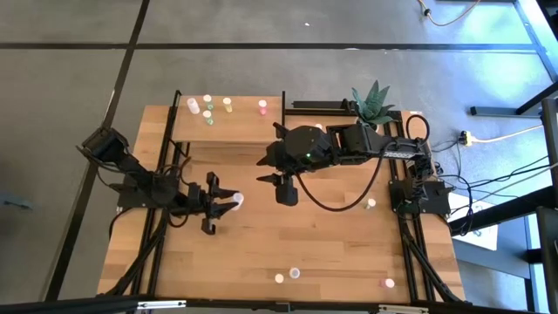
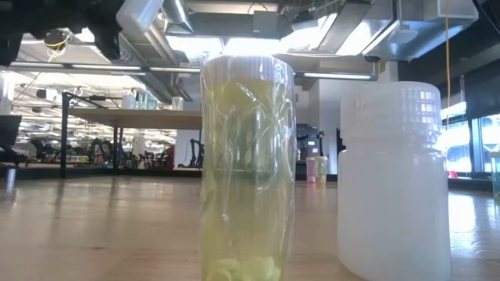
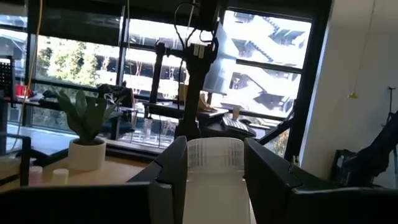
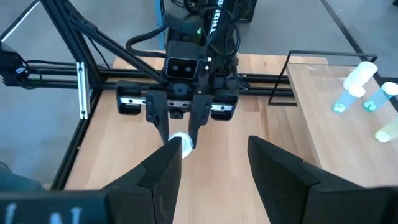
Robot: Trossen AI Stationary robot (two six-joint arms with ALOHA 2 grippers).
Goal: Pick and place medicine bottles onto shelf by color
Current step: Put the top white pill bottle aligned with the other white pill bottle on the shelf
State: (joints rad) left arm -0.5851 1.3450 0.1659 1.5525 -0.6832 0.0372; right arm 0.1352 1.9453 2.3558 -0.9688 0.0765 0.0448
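1. Near edge of tabletop (image 1: 288, 244), about 6 o'clock in the high view: three small medicine bottles, one white-topped (image 1: 295, 273), one pale (image 1: 279, 279), one pink-topped (image 1: 389, 283).
2. Left of centre, about 9 o'clock: left gripper (image 1: 225, 201), fingers (image 3: 173, 163) pinching a white bottle (image 1: 237, 200), ribbed white cap showing between them in the left wrist view.
3. Centre: right gripper (image 1: 286, 190), fingers (image 4: 163, 169) spread, nothing between, hanging above bare tabletop.
4. About 3 o'clock: lone bottle (image 1: 371, 204) on the tabletop.
5. Far edge, about 12 o'clock: shelf (image 1: 227, 131) carrying several bottles, among them a white-topped pink one (image 1: 262, 106).
6. Beyond, toward 1 o'clock: potted plant (image 1: 373, 103).
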